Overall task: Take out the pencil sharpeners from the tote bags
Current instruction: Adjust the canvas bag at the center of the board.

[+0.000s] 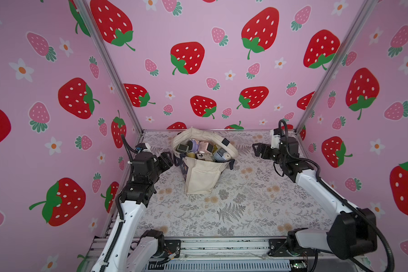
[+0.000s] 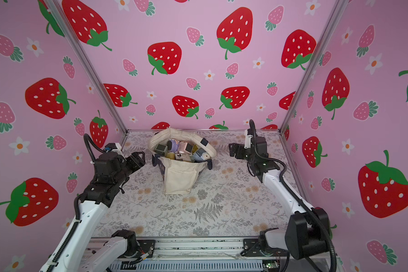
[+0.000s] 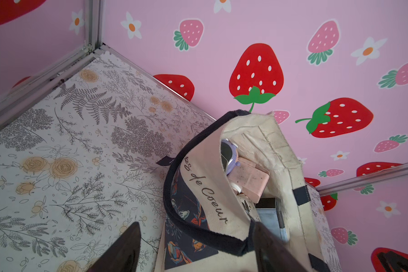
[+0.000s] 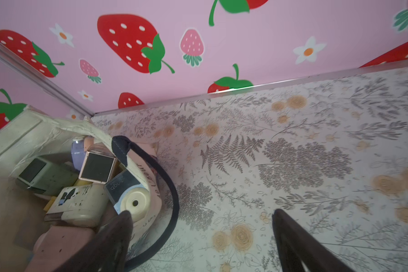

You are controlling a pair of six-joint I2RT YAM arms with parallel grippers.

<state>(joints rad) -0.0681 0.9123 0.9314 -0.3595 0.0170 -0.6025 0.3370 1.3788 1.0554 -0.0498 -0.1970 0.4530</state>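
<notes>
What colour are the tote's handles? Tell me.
Dark navy, nearly black; the handle shows best in the left wrist view.

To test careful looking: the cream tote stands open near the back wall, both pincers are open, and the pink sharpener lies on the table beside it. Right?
Wrong in one point: the pink sharpener lies inside the tote, not on the table, as both top views show. The tote stands open near the back wall, with the left pincer and right pincer open.
</notes>
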